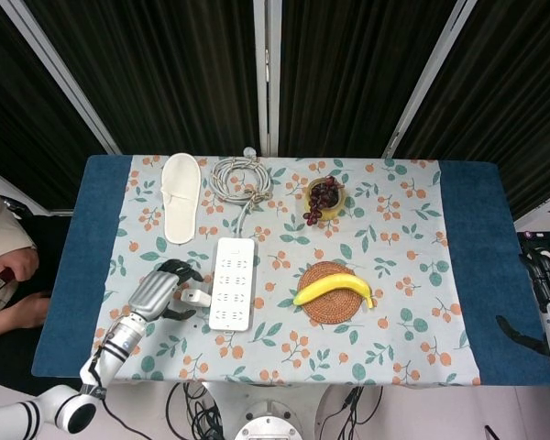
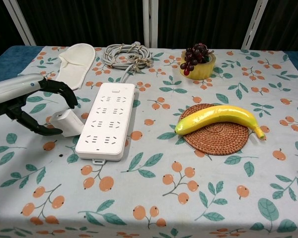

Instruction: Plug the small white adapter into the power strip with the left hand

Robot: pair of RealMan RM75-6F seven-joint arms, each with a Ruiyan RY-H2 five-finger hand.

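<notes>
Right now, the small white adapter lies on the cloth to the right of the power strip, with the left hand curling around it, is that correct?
Not quite: the small white adapter lies to the left of the power strip, not the right. The chest view shows it beside the strip's left edge, with the left hand curling around it.
</notes>
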